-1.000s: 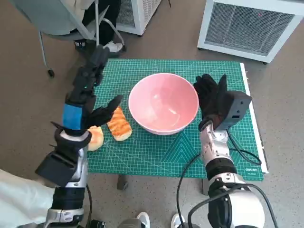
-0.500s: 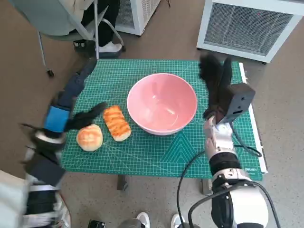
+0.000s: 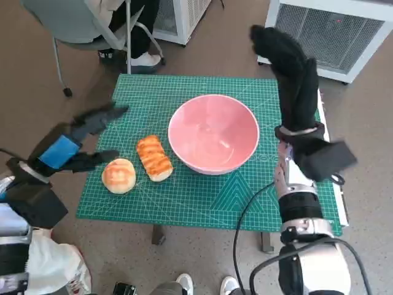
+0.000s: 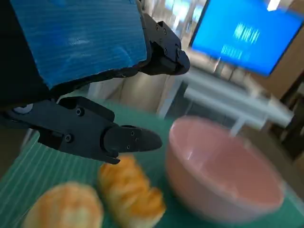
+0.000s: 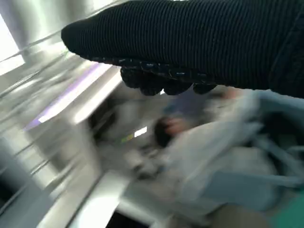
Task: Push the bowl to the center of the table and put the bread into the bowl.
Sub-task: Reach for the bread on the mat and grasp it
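Round bun (image 3: 118,175) and long bread (image 3: 154,158) lie between left hand (image 3: 73,140) and bowl (image 3: 213,133).

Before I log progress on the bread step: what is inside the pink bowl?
The pink bowl shows only its bare, glossy inside. The long bread and round bun lie outside on the green mat. Nothing covers the bowl's interior.

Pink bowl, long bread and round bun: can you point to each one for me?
pink bowl (image 3: 213,132), head view, on its inside bottom.
long bread (image 3: 153,158), head view, on the middle of its striped top.
round bun (image 3: 118,175), head view, on the middle of its top.
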`<state>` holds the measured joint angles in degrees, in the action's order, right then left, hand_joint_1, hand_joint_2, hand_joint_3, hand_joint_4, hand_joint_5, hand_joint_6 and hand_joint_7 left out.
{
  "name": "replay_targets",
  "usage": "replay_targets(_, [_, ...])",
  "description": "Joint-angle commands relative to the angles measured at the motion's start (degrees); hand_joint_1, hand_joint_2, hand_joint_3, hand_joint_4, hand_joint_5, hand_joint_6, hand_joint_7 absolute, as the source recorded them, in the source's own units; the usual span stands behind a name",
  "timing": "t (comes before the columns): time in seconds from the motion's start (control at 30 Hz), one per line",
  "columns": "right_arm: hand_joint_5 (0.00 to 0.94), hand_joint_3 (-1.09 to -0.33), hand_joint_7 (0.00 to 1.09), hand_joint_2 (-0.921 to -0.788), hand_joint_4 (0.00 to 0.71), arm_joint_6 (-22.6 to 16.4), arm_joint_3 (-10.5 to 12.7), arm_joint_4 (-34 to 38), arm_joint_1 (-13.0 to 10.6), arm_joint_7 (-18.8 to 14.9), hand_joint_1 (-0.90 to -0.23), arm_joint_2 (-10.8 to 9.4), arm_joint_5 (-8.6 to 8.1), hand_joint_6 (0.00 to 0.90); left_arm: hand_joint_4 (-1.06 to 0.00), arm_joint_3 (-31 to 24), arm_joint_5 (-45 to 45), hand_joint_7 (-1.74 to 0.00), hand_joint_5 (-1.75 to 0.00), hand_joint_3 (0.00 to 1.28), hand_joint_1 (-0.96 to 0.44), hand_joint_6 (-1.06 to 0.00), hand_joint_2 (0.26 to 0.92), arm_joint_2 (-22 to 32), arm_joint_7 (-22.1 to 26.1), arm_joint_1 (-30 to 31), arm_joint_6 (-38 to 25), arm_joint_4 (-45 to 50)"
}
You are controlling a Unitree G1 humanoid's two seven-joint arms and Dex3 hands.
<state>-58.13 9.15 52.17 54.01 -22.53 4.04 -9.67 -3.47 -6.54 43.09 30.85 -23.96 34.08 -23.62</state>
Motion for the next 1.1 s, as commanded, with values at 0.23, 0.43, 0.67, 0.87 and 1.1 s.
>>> replay_targets(0.23, [0.024, -0.778, 0.81, -0.921, 0.337, 1.77, -2.74, -7.29, -5.89, -3.47, -0.561, 0.7, -1.75, -0.001, -0.43, 7.12, -7.79, -0.09, -0.01, 0.0, -0.19, -0.53, 0.887, 1.6, 2.36, -5.7, 1.46, -6.5])
replay_targets(0.43, [0.023, -0.783, 0.79, -0.921, 0.331, 3.43, -3.39, -9.88, -7.39, -3.01, -0.559, 0.52, -1.86, -0.001, -0.44, 11.64, -12.43, -0.08, -0.01, 0.01, -0.16, -0.54, 0.869, 1.11, 2.58, -9.11, 3.01, -9.89])
replay_targets(0.67, [0.024, -0.782, 0.78, -0.921, 0.33, 4.48, -3.57, -11.57, -8.54, -2.26, -0.561, 0.62, -1.37, -0.001, -0.43, 15.09, -16.06, -0.06, 0.0, 0.01, -0.14, -0.53, 0.871, 0.39, 1.15, -12.3, 5.38, -13.98])
replay_targets(0.87, [0.025, -0.782, 0.78, -0.921, 0.328, 4.92, -3.51, -11.99, -9.09, -2.5, -0.564, 0.75, -1.83, -0.001, -0.42, 17.26, -17.88, -0.05, 0.0, 0.01, -0.14, -0.53, 0.872, -0.96, -0.74, -14.49, 7.62, -17.8])
replay_targets(1.1, [0.026, -0.78, 0.78, -0.921, 0.326, 4.62, -3.42, -12.02, -9.51, -2.24, -0.562, 0.95, -1.47, -0.001, -0.41, 19.21, -18.9, -0.04, 0.0, 0.01, -0.14, -0.52, 0.885, -2.53, -1.74, -16.25, 8.98, -21.25])
